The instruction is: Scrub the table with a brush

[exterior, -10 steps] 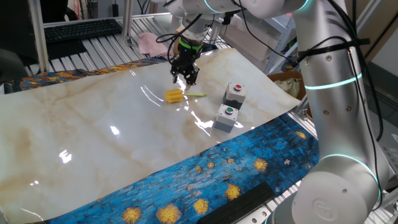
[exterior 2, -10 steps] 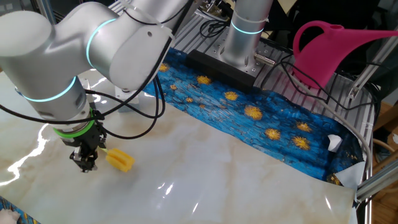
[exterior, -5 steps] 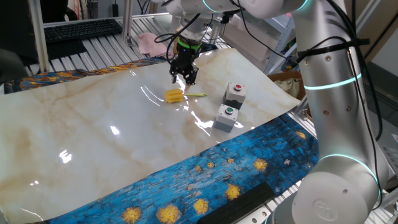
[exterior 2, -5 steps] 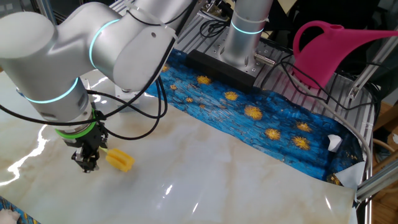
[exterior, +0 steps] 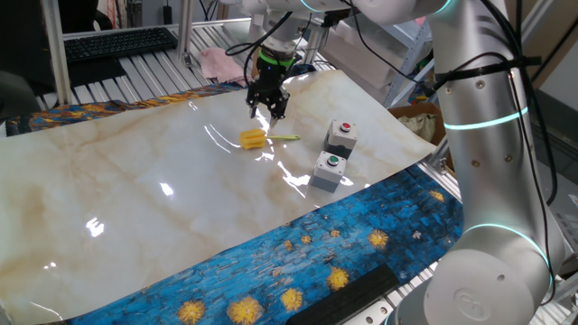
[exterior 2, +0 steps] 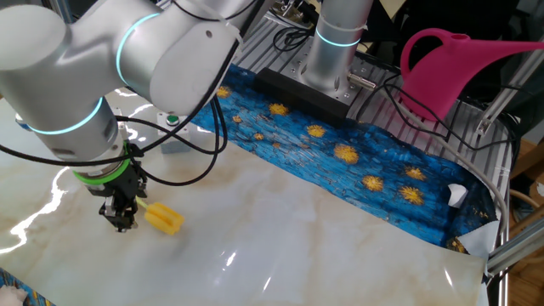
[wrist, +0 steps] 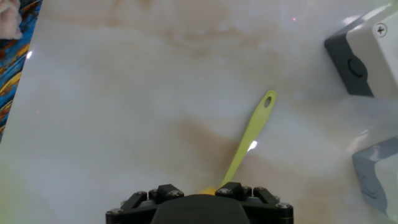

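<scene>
- Slightly raised and drawn back from the brush (exterior: 255, 139) was the gripper (exterior: 269, 110), when set against the frame a second earlier; the brush itself was not shifted.
- The brush was seen lying flat on the table (exterior: 135, 190), just below and in front of the fingertips, its yellow head (exterior 2: 164, 219) nearest the gripper (exterior 2: 121, 223) and its thin handle (wrist: 252, 134) pointing away from the fingers.
- Nothing was held. In the fixed views the fingers (exterior: 275, 108) were seen slightly parted and clear of the brush; how wide the gap was could not be judged exactly.
- Two grey boxes (exterior: 335, 155) were seen beyond the handle tip, well off to one side of the fingers.
- The grasp was judged not yet made.
- Risks judged from here: the thin handle could be missed or pinched off-centre by a small lateral error, so that the brush would swivel or skid on the glossy top.
- A descent taken too deep could drive the fingertips into the table; a grasp on the head alone could leave the bristles tilted.
</scene>
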Controlling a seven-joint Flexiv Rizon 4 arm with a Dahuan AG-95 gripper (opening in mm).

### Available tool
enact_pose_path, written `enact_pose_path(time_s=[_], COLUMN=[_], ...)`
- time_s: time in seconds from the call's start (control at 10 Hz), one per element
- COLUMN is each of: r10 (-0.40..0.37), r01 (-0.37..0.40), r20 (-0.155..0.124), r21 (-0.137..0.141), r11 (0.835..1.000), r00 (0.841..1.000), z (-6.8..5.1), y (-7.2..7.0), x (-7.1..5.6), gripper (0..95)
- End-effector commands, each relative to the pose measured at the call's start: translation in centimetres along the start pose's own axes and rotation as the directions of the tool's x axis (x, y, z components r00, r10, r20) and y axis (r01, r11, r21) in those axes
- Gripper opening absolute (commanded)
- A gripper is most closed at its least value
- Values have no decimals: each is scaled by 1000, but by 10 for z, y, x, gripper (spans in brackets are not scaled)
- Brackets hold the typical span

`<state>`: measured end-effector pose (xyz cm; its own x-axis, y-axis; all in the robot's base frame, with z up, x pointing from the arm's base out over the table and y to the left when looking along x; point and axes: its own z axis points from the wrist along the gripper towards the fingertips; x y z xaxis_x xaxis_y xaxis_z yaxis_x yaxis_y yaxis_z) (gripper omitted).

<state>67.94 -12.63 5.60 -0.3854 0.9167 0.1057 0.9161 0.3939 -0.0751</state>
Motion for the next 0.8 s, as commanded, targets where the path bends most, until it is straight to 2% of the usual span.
enact_pose_path(time_s=[0.1, 0.2, 0.4, 0.5, 0.6, 0.8], r10=[3, 17, -17, -67, -117, -188], r01=[-3, -17, 17, 67, 117, 188], r20=[9, 14, 8, 15, 10, -2], r21=[3, -6, -6, -2, -4, 1], r11=[1000, 1000, 1000, 998, 993, 982], r00=[1000, 1000, 1000, 998, 993, 982], z=[-1, -1, -1, -1, -1, -1], y=[-1, 0, 0, 0, 0, 0], x=[0, 0, 1, 1, 1, 1], gripper=[570, 570, 570, 380, 0, 0])
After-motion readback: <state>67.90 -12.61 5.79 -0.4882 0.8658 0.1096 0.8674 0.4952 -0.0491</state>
